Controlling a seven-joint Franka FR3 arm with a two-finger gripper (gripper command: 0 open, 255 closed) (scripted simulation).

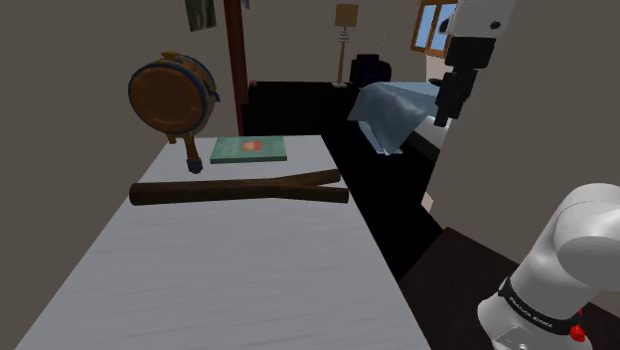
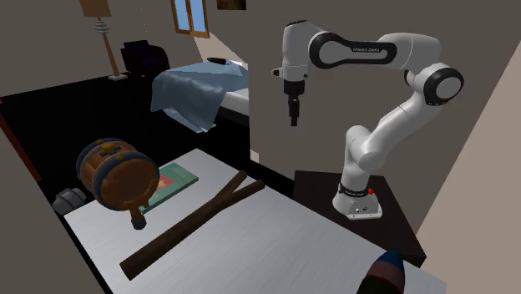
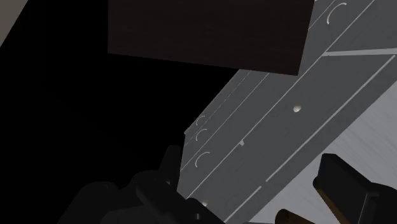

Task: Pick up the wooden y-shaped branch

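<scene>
Since it's probably stiff, fairly light wood, the single Y-shaped branch (image 1: 238,189) lying flat on the table (image 1: 219,278) in the shoulder view looks easiest to grab across its straight stem. Second exterior view: one barrel (image 2: 117,171), one green book (image 2: 171,182), gripper (image 2: 294,122) hanging high, well apart from the branch. Wrist view: fingers (image 3: 343,181) spread wide, holding nothing.

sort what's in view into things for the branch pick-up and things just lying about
For the job: Y-shaped branch; the arm's open jaws, raised high.
Just lying about: banded barrel; green book; bed; floor lamp.
</scene>
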